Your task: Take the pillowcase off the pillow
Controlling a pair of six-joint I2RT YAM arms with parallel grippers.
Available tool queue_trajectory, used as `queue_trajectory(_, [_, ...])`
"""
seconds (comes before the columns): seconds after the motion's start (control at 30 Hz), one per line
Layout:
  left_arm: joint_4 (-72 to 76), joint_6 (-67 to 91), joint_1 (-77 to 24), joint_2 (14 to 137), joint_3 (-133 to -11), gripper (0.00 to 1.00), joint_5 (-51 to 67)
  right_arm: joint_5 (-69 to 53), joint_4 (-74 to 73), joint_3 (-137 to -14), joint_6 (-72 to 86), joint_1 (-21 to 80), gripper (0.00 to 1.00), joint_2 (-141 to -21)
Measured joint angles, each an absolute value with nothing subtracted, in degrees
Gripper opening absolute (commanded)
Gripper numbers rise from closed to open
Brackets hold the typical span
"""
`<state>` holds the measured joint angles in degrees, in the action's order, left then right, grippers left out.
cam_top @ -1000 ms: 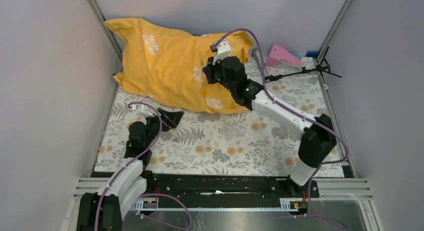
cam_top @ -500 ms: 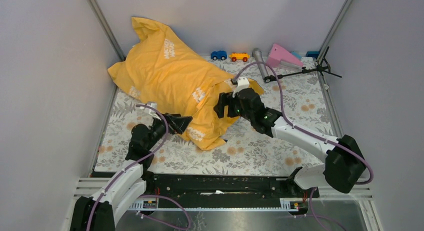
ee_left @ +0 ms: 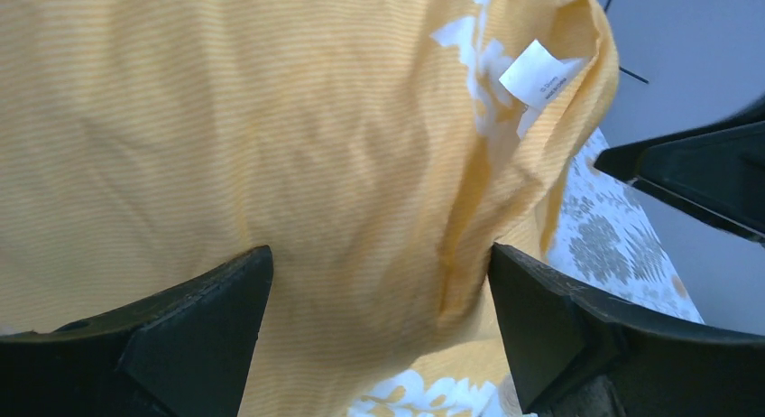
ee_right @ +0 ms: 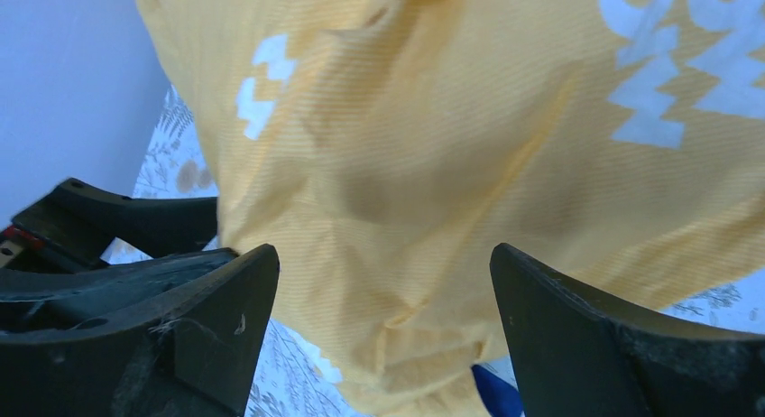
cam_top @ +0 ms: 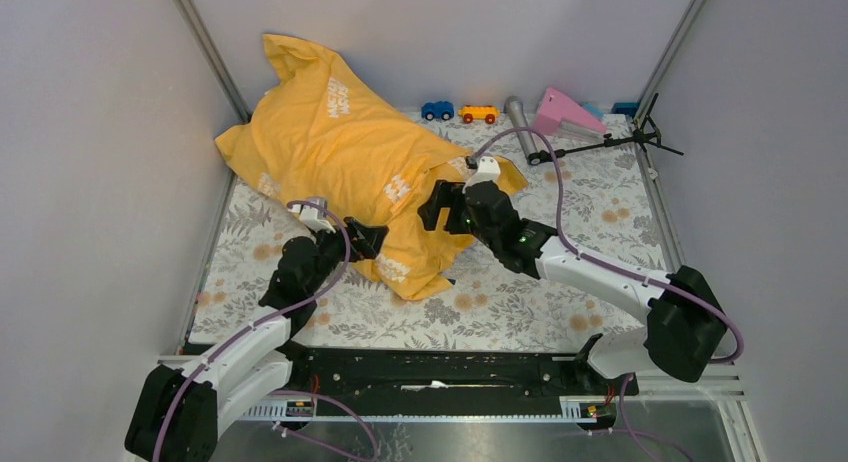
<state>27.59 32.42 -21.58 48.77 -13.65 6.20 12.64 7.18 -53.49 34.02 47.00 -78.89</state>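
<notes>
You've barely started here, I'd say. The floppy yellow-orange fabric pillowcase (cam_top: 340, 152) with white lettering sits stuffed full at the far left of the floral-cloth counter (cam_top: 520, 282), no pillow showing. Your left claw (cam_top: 368, 239) and right claw (cam_top: 438, 207) both gape wide at its near edge, gripping nothing. All the peeling's left.

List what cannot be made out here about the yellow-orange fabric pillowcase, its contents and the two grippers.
- The pillow: hidden in every view, covered by the yellow-orange fabric pillowcase.
- The small white sewn-in label: left wrist view, print too small to read.
- The dark blue patch: right wrist view, mostly covered by fabric.
- Whether the open left gripper and open right gripper touch the fabric: wrist views, unclear.
</notes>
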Motion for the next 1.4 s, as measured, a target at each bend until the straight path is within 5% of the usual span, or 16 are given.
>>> queue_trajectory(0.3, [26.87,32.42,-21.65,46.81,-13.45,0.91,-0.60,22.13,5.28,-63.57,37.01,52.86,0.95,-87.46])
queue_trajectory(0.47, [26.81,32.42,-21.65,47.03,-13.47,0.91,-1.91,29.12,2.15,-66.08,37.60,53.21,0.88,-90.85])
queue_trajectory(0.63, [25.69,32.45,-21.65,50.15,-13.52,0.95,-3.07,34.02,0.89,-63.94,35.51,53.23,0.50,-90.72])
queue_trajectory(0.73, [24.82,32.53,-21.65,52.58,-13.89,0.89,-3.18,33.98,1.48,-59.42,32.38,53.25,0.31,-88.16])
queue_trajectory(0.8, [24.64,32.69,-21.65,53.49,-14.31,0.77,-3.11,32.97,2.79,-55.90,29.78,53.25,0.20,-85.36])
queue_trajectory(0.9, [24.38,32.95,-21.69,53.87,-14.83,0.43,-2.79,31.11,4.86,-50.81,26.04,53.25,0.00,-80.31])
queue_trajectory(1.03, [23.68,32.29,-21.78,53.69,-15.09,0.08,-2.81,30.55,8.12,-45.93,23.44,53.25,0.00,-76.44])
queue_trajectory(1.23, [21.02,32.14,-21.80,49.78,-15.09,0.00,-4.75,30.20,10.61,-37.69,24.58,50.41,0.00,-74.98])
queue_trajectory(1.27, [20.32,32.18,-21.80,48.58,-14.98,0.00,-5.32,29.87,10.52,-36.58,25.52,48.64,0.08,-74.98])
queue_trajectory(1.37, [19.14,32.27,-21.78,45.50,-14.09,0.00,-6.94,27.29,10.17,-34.46,27.57,42.59,0.61,-74.54])
queue_trajectory(1.4, [19.11,32.29,-21.78,44.66,-13.63,0.00,-7.20,25.85,10.07,-34.20,27.66,41.21,0.66,-74.04])
